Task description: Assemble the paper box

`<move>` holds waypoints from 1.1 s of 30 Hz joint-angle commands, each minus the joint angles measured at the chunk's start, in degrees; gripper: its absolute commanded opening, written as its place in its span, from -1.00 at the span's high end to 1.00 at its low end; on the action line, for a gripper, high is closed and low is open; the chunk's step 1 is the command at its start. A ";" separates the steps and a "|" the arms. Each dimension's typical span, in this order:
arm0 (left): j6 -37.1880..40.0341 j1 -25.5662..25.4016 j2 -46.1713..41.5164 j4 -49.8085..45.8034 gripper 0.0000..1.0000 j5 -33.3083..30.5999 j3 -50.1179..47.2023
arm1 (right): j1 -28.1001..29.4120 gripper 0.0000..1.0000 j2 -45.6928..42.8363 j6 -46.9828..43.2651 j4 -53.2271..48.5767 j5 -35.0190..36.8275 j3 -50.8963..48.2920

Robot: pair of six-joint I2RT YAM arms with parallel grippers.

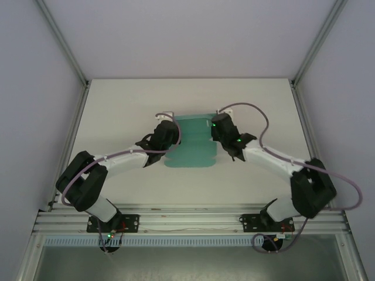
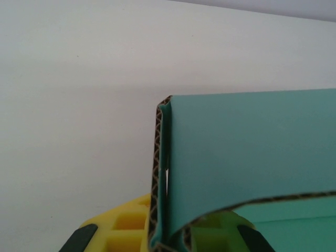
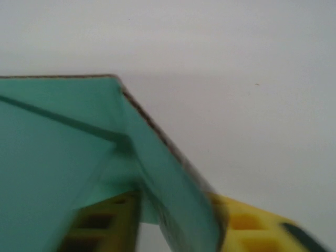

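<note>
Left gripper (image 1: pixel 169 121) tight on the paper box (image 1: pixel 193 146) — right gripper (image 1: pixel 220 117) astride it, partly open, which way it's moving unclear.

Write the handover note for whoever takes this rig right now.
Left gripper: shut on the left edge of the paper box, pinching a folded-over flap.
Right gripper: at the box's right edge, card between its fingers; partly open; blurred, opening or closing unclear.
Box: mid-table, between the arms.
Done: folds started at both side edges.
Left: not yet a closed box; finish the folds and close it.
</note>
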 commanded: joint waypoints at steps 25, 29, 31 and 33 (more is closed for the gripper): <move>5.27 0.11 -4.26 9.55 1.00 3.67 -3.93 | -23.40 -0.74 -15.62 -3.91 -0.82 -47.68 -6.99; 4.92 0.12 -4.06 9.18 1.00 3.32 -3.89 | -23.30 -0.61 -13.31 -5.84 3.57 -65.41 -6.95; 4.86 0.11 -3.93 9.94 1.00 3.72 -4.27 | -22.86 -0.54 -12.87 -4.48 7.66 -68.97 -7.79; 5.09 0.15 -3.66 10.64 1.00 4.35 -4.43 | -22.25 -0.46 -10.69 -4.03 9.80 -71.39 -7.69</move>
